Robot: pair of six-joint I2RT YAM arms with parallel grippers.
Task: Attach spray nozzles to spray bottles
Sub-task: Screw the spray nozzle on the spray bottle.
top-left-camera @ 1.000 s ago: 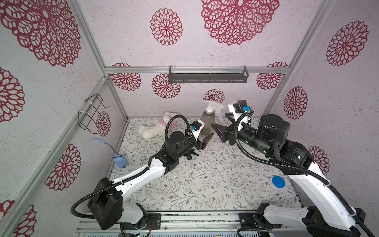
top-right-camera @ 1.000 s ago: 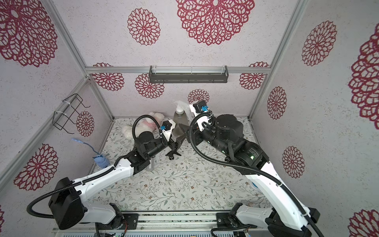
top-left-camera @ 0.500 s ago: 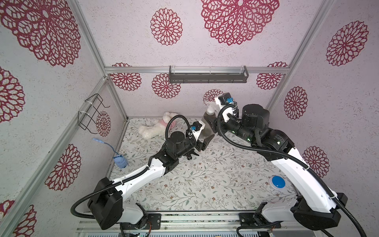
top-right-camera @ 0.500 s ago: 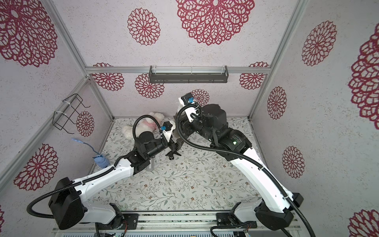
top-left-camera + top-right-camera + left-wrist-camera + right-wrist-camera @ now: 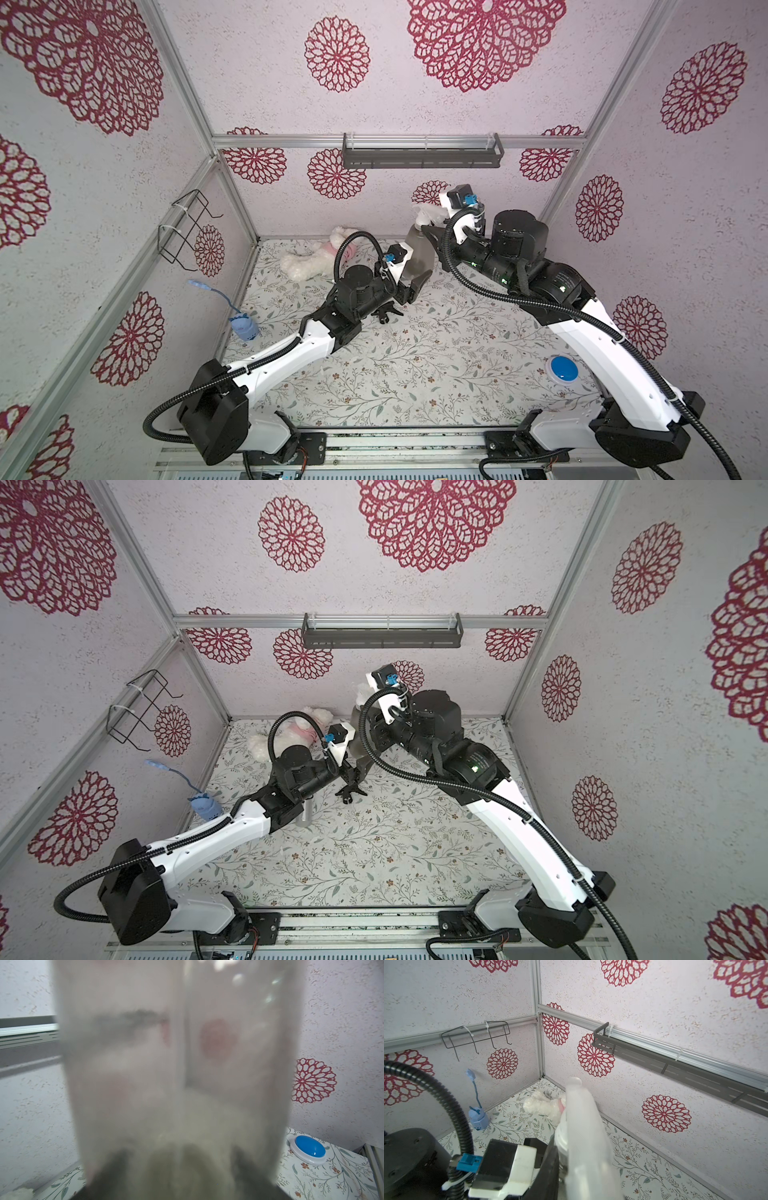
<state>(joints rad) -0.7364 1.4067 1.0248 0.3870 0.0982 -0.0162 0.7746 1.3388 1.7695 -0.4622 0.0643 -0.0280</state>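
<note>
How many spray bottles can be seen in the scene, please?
2. The grey translucent bottle is held upright near the back wall, between the two grippers, with the clear nozzle on top. The silver bottle stands on the table, mostly hidden under the left arm.

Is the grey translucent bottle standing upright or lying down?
Upright. The grey translucent bottle is held in the air by the left tool, the clear nozzle on top.

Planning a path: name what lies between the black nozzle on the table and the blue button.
Only bare tablecloth between black nozzle and blue button, seen in a top view.
</note>
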